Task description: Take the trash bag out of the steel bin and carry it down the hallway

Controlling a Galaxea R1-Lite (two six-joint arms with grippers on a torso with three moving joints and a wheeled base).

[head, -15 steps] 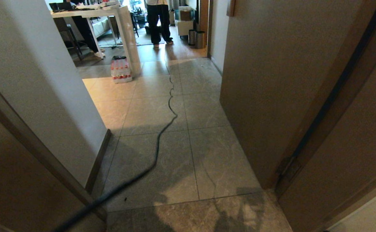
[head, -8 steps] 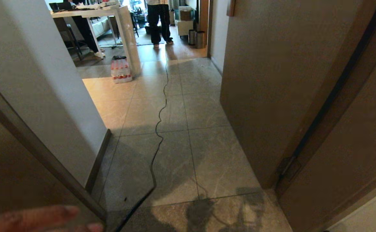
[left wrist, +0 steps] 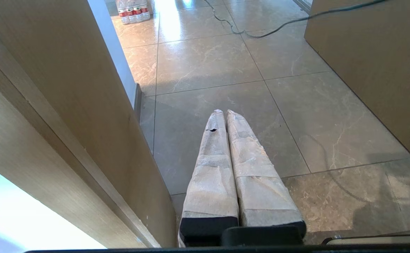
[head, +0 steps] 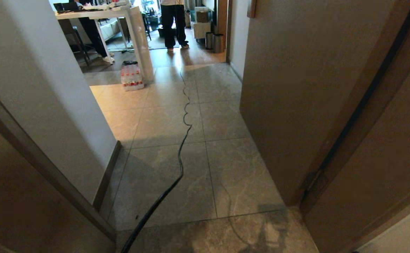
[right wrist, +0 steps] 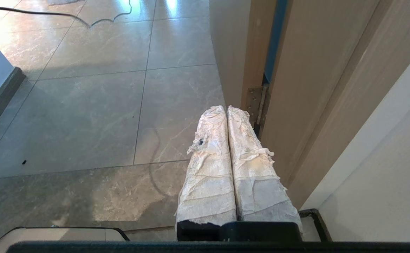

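Counts along the hallway (head: 176, 123): two bins, two people, one cable, one pack of bottles, one table, two grippers.

Two steel cylinders stood side by side at the far right edge of the floor, the steel bin (head: 218, 43) and a second bin (head: 209, 40); one black cable (head: 182, 154) ran the length of the tiles; one shrink-wrapped pack of bottles (head: 131, 76) sat against the one white table (head: 103, 14); two people were partly seen, one standing person (head: 173, 24) and one pair of legs (head: 94, 35) under the table; each wrist view showed one gripper with two wrapped fingers pressed together, the left gripper (left wrist: 224, 112) and the right gripper (right wrist: 225, 108).
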